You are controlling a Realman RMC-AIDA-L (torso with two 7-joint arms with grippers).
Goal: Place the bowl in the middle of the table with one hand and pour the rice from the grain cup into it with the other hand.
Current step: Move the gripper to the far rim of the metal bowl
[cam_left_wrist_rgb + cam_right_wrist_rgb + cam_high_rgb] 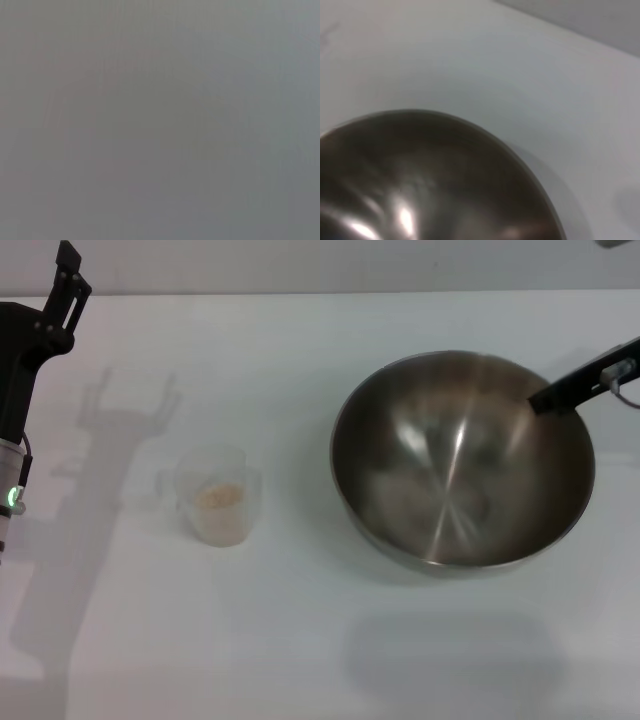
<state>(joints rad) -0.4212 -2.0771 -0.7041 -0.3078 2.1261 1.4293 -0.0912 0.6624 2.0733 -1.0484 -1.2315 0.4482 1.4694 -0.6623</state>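
Steel bowl (462, 462) rests on the table, its far rim clamped in the right jaws (545, 398).

Even, bright light is falling on the table (330, 640); soft grey shadows are lying left of the grain cup (218, 496) and below the bowl (462, 460). Pale glare streaks are running down the bowl's interior, which is reading smeared. The left wrist view is showing only featureless grey. The right wrist view is rendering the bowl's rim out of focus, highlights glinting inside.
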